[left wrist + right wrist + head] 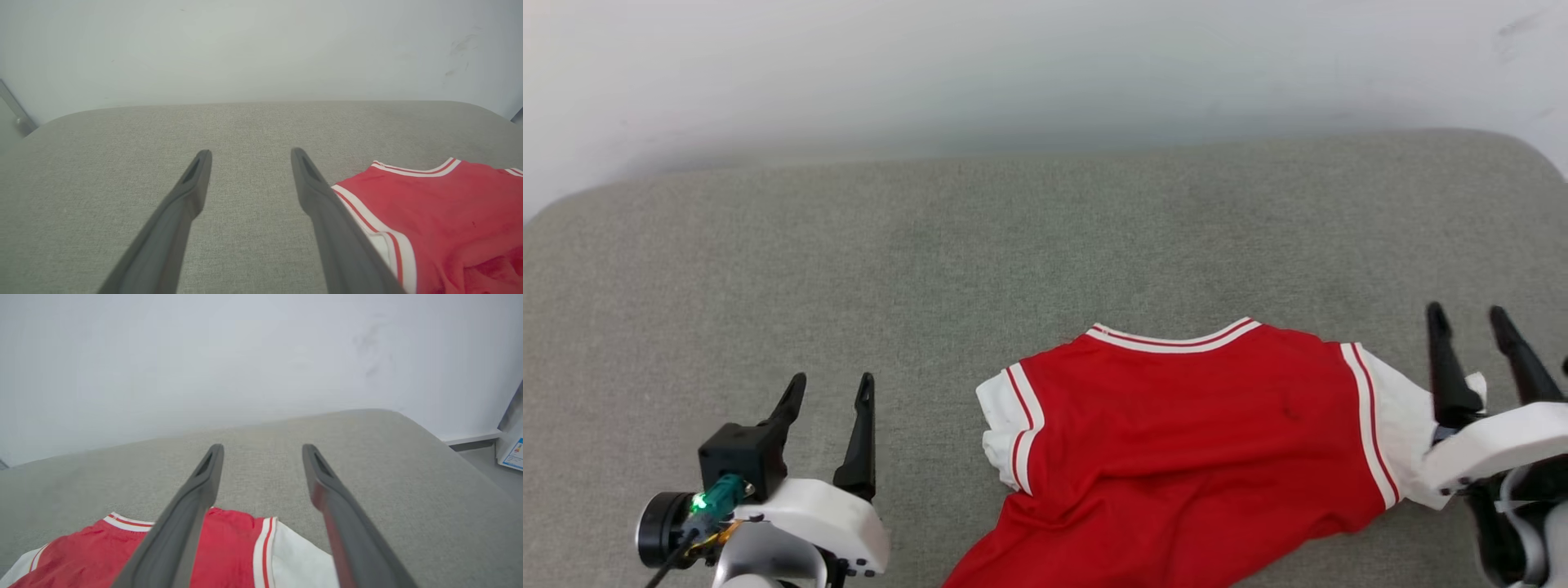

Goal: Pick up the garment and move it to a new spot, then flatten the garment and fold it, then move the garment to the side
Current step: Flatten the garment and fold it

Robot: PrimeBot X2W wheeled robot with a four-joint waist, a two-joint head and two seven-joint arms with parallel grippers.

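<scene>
The shirt [1192,433] sits near-right on the grey pad [931,245], rumpled. Right gripper [1470,314] hangs jaws-apart over its right sleeve [1401,425], and left gripper [832,384] is also apart, off to its left. Flattening's probably next: pinch both sleeve tips and tug outward evenly.

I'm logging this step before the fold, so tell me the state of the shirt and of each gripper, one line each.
garment: lying loose on the grey surface, plain red side up, wrinkled, one sleeve bunched.
left gripper: fingers open, empty, over bare surface beside the garment.
right gripper: fingers open, holding nothing, by the white sleeve.
</scene>
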